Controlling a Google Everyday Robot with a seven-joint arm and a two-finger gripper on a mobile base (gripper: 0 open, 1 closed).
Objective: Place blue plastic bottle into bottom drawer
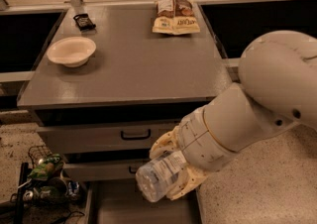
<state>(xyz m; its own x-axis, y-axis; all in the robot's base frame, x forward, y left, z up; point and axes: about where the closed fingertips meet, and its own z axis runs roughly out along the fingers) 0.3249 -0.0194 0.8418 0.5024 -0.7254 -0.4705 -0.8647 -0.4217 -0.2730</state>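
Clear ribbed plastic water bottle (157, 179) with a pale label, tilted, and the cream 2-finger gripper (172, 169) has it clamped, 1 finger over the top and 1 underneath, closed snugly around it. It hangs at the near right front of the grey cabinet (129, 69), just in front of the middle drawer (99, 171) and right above the pulled-out bottom drawer (124, 208), a shallow grey tray. The bottle is not touching the tray floor. The big white arm (267, 99) crowds the tray's right edge, and the tray's left half lies open. Up on the cabinet top, a cream round bowl (72, 51) sits at the left, a snack bag lies at the far edge, and a small black packet (84, 21) lies beyond the bowl. A wire basket of clutter (44, 176) stands on the floor just beside the tray's left wall.
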